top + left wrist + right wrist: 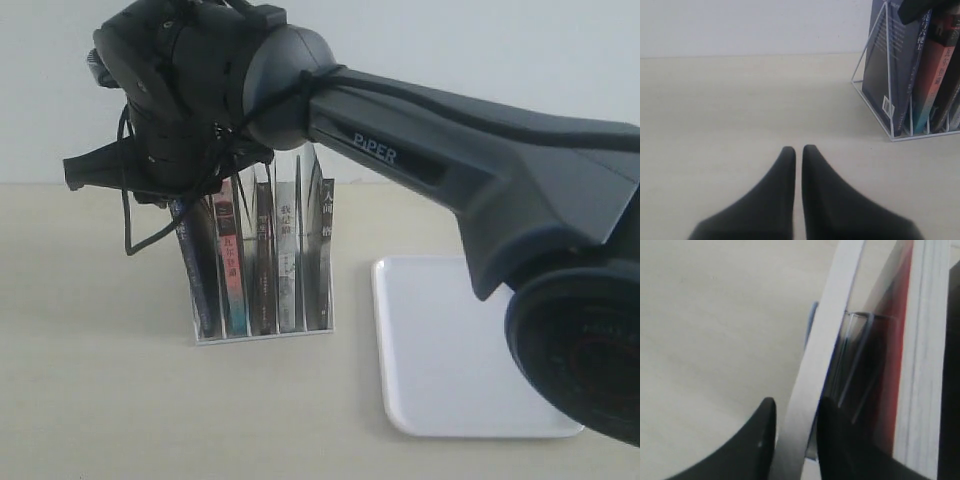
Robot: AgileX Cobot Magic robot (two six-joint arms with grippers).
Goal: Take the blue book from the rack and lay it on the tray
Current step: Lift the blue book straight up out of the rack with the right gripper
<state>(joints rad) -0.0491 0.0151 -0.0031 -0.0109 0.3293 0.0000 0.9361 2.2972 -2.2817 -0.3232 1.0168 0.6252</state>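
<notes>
Right arm's black fingers pinch the top edge of the deep blue paperback book between them, in the thin white wire rack; best to lift straight up, clear of its wires, then carry to the flat white plastic tray, well apart; left arm's fingers closed, empty.

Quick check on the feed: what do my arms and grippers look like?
Dark grey moulded right arm with white PiPER lettering and loose black cables by the wrist. Both the left gripper and right gripper have smooth black tapered fingers.
</notes>
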